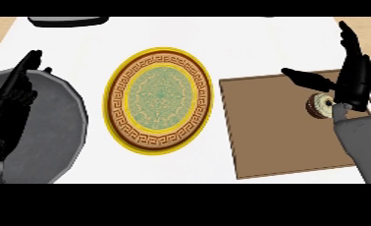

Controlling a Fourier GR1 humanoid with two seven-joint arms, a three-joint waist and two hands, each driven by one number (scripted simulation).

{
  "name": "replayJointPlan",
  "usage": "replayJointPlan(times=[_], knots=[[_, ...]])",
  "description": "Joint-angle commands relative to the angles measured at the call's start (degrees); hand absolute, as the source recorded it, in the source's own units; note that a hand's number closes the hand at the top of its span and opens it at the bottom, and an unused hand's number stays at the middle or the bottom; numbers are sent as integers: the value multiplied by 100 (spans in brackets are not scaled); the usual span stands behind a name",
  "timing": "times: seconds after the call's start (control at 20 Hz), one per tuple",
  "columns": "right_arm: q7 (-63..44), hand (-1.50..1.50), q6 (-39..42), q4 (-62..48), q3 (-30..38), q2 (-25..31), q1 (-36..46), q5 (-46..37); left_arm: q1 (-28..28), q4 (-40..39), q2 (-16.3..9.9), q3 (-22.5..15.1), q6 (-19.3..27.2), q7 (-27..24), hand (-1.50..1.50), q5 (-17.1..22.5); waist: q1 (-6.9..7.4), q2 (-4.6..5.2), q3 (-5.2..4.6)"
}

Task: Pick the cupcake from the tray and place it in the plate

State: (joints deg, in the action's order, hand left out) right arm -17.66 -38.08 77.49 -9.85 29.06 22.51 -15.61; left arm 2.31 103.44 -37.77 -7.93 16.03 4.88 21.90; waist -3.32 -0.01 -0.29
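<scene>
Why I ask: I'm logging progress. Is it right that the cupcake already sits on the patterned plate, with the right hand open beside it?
Not quite: the head view shows the cupcake on the brown tray, not the plate. The right hand is indeed open beside it.

counter (239,43): white, smooth, matt; pale wood-look strip at the 11 o'clock corner
plate (159,100): glazed ceramic look, glossy yellow rim, brown key-pattern band, green centre
tray (279,127): flat brown, matt, wood-like
grey round object (54,122), 9 o'clock: dull metal look
right hand (353,75): black, slight sheen
cupcake (319,104): dark wrapper, pale top
</scene>
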Motion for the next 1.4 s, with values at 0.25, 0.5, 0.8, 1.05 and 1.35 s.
replayJointPlan(times=[0.25, 0.5, 0.8, 1.05, 1.35], knots=[[-3435, -150, 2320, 20, -704, 1044, 520, -510, 531, -494, 99, -32, -283, -259, 0, -92, 156, -31, -25], [-4879, -150, 4008, 231, -883, 1149, 1114, 197, 1003, -590, 269, -225, -296, -30, 0, -146, 237, -16, 1], [-5490, -150, 4670, 476, -679, 1353, 901, 763, 1037, -1085, 693, -311, -260, -354, 0, -384, 240, -11, 19], [-5309, -150, 4572, 16, -691, 1371, 828, 479, 1598, -1441, 760, -197, -422, -173, 0, -437, 283, 13, 25], [-5690, -150, 4706, 31, -776, 1356, 519, 452, 1418, -1389, 619, 32, -684, -206, 0, -369, 297, -5, 23]])
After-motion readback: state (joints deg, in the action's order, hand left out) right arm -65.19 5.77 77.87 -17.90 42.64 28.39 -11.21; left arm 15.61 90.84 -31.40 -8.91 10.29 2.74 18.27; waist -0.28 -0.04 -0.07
